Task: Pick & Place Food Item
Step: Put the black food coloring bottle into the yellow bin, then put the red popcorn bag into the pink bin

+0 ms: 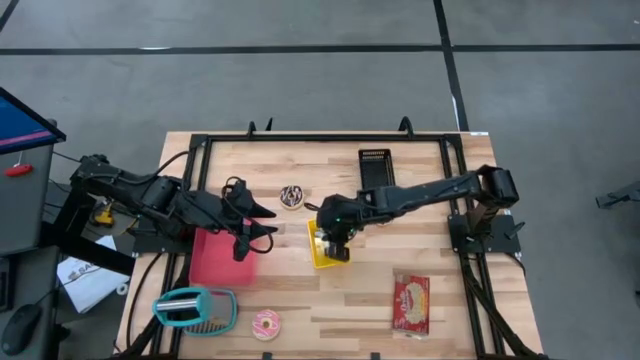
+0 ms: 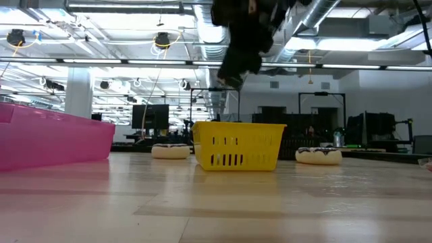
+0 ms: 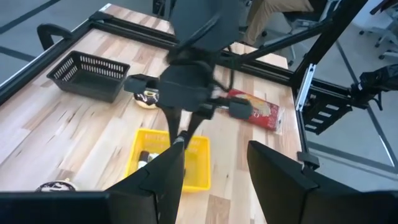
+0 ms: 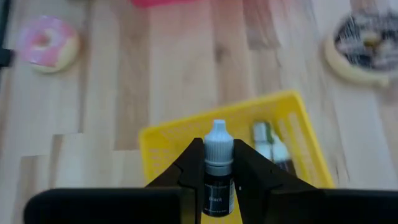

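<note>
Overhead, right gripper (image 1: 338, 240) fingers clamped on small bottle (image 4: 217, 168) above yellow basket (image 1: 322, 256); left fingers (image 3: 163, 176) apart.

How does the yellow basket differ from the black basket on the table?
The yellow basket sits near the table's middle, under the right gripper; the black basket lies near the far edge, right beside the right arm. The yellow basket holds a small bottle; the black basket looks empty. Both are slotted and rectangular.
</note>
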Available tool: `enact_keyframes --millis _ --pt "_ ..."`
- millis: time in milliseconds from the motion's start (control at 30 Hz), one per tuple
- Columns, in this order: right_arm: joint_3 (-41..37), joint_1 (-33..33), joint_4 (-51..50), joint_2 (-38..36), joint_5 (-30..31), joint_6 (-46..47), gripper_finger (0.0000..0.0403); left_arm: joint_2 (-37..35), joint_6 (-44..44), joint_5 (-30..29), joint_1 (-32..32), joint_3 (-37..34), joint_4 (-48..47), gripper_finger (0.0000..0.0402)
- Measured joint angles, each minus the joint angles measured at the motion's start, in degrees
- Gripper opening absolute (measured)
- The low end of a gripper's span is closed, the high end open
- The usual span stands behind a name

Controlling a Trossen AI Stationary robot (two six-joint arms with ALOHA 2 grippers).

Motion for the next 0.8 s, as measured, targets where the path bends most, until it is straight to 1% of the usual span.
enact_keyframes --millis 200,500,600,800 --pt "-6.52 -1.49 3.24 0.11 0.33 3.71 0.0052 0.00 -0.01 0.00 -0.20 0.00 -1.48 0.0172" --pt "-8.14 -2.02 6.16 0.11 0.17 4.57 0.0055 0.00 -0.32 0.02 -0.55 0.00 -1.66 0.0172" --pt "-9.35 -2.00 7.70 0.11 -0.50 6.06 0.0067 0.00 -0.48 0.02 -0.57 -0.01 -1.64 0.0172" --pt "-9.55 -2.00 9.97 0.11 -0.60 8.87 0.0111 0.00 -0.96 0.04 -1.43 0.00 -1.60 0.0172"
